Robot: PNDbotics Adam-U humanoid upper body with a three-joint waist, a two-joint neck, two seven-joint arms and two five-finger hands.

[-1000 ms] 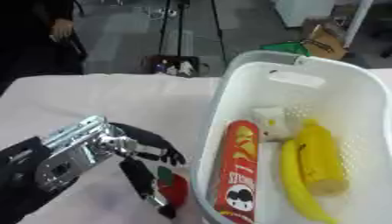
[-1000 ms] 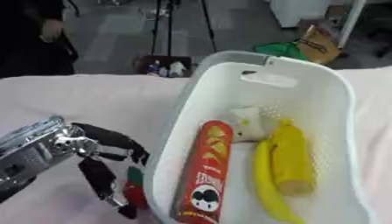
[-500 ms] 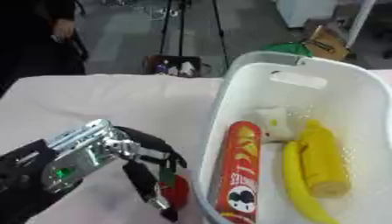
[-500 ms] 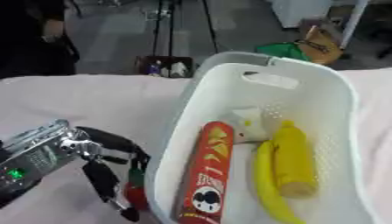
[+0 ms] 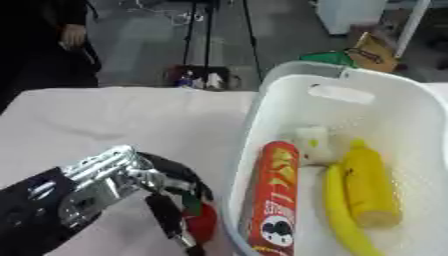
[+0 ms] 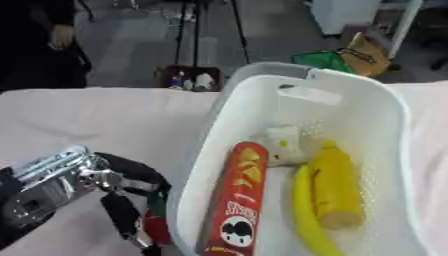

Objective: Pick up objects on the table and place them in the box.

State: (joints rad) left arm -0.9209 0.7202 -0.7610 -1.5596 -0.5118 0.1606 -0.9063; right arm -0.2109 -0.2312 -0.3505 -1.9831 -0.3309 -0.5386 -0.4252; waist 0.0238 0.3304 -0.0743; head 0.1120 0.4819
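Left hand (image 5: 171, 200) at about seven o'clock in the view, black fingers curled down around a small red object (image 5: 202, 223) with a green bit at its top, apparently just being grasped between thumb and fingers on the worktop (image 5: 122, 120); contact itself partly hidden by the fingers, so hold not certain. Right hand nowhere in either view. Immediately at three o'clock from the hand, the near wall of the white box (image 5: 254, 130), a perforated basket with a cut-out handle at its far end. Step in hand, by judgement: closing the fingers around the red object, before lifting it and carrying it over that wall. To do it well: finish closing the fingers first, raise straight up until clear of the rim, then travel toward three o'clock, keeping the curled fingers from snagging the rim, and release low over a free patch rather than onto the contents. Free space apparently toward twelve o'clock inside the box, near the handle. Already inside: a red chip can (image 5: 272, 200) lying lengthwise along the near wall, a banana (image 5: 343, 220) beside it, a yellow bottle (image 5: 371, 185) touching the banana, and a pale whitish item (image 5: 313, 143) at their far end. Red object: small, rounded, glossy red, possibly a toy fruit or pepper; exact kind impossible to tell.
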